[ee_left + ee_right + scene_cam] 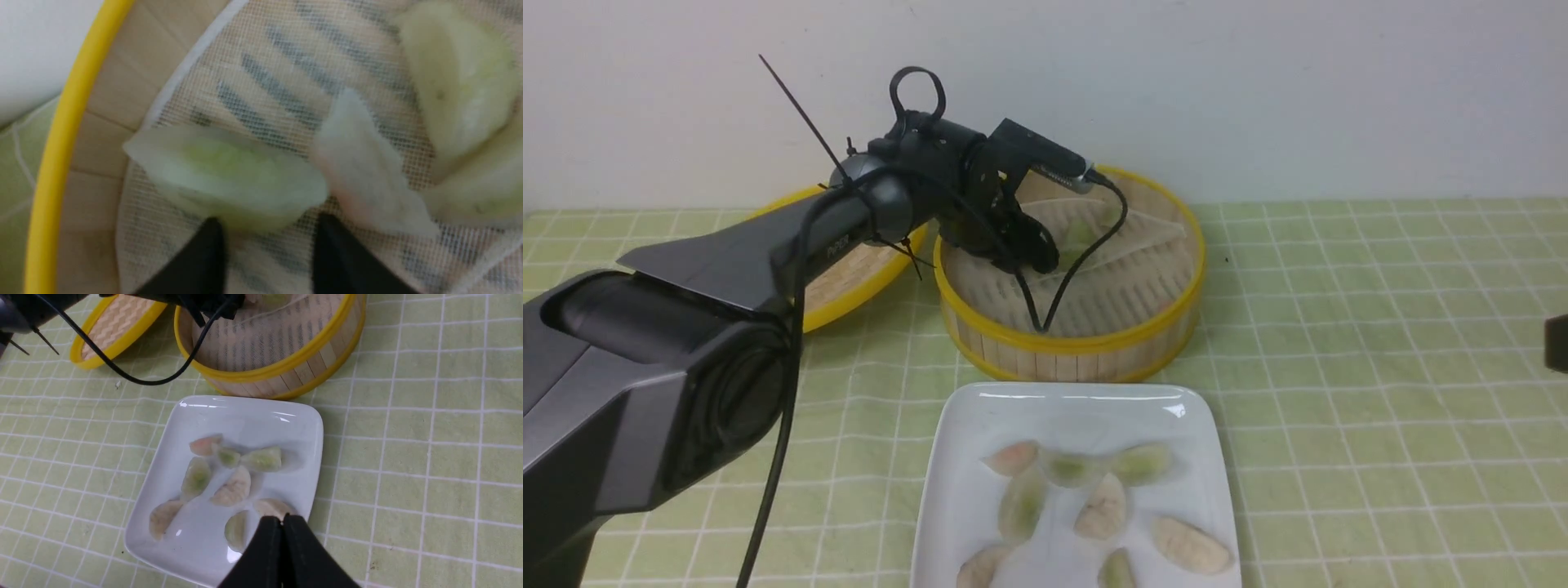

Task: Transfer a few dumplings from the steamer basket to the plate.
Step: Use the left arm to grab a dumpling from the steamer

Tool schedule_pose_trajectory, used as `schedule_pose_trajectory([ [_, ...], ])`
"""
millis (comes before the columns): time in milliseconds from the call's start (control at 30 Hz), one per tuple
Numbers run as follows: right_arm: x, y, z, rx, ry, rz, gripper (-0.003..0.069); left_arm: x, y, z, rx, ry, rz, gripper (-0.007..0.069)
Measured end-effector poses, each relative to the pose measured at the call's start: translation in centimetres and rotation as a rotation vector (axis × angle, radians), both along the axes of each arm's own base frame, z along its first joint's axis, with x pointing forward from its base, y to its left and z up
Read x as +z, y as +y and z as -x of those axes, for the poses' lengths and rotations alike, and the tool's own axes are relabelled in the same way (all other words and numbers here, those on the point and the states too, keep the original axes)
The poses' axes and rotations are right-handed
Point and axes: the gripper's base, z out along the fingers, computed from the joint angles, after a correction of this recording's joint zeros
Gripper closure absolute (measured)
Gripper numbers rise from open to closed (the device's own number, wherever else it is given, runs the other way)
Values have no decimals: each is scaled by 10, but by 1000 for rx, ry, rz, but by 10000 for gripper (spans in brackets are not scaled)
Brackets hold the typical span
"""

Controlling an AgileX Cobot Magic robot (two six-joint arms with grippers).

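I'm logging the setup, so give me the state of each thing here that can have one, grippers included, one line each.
Left gripper: open, fingers apart over the basket's inside.
Right gripper: shut, raised to the right of the plate.
Steamer basket: uncovered, some dumplings inside.
Plate: holding several dumplings.
Woven lid: off, beside the basket.

Grey-black left arm (727,343), looping black cable (796,327)

The front view's lower edge crops the plate (1086,408) (dumplings (984,565) too)
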Motion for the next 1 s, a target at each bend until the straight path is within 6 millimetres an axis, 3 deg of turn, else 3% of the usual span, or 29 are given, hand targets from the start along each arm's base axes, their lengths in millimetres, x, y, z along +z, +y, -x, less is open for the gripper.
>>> schedule_pose_trajectory([
  [67,0,0,0,5,1,-4,675,1,-2,2,8,19,4,539],
  [167,0,1,1,11,5,-6,675,5,-2,5,13,50,-8,613],
  [333,0,2,1,30,1,-12,675,26,0,8,27,107,-36,631],
  [533,0,3,2,44,0,-11,675,91,-1,10,34,27,36,631],
  [633,0,3,2,47,-2,-8,675,107,-4,10,28,-22,80,631],
  [833,1,3,2,51,-5,-6,675,96,-8,0,-5,-84,90,590],
  [1000,1,3,2,58,-9,-1,675,64,-11,-7,-32,-48,53,438],
])
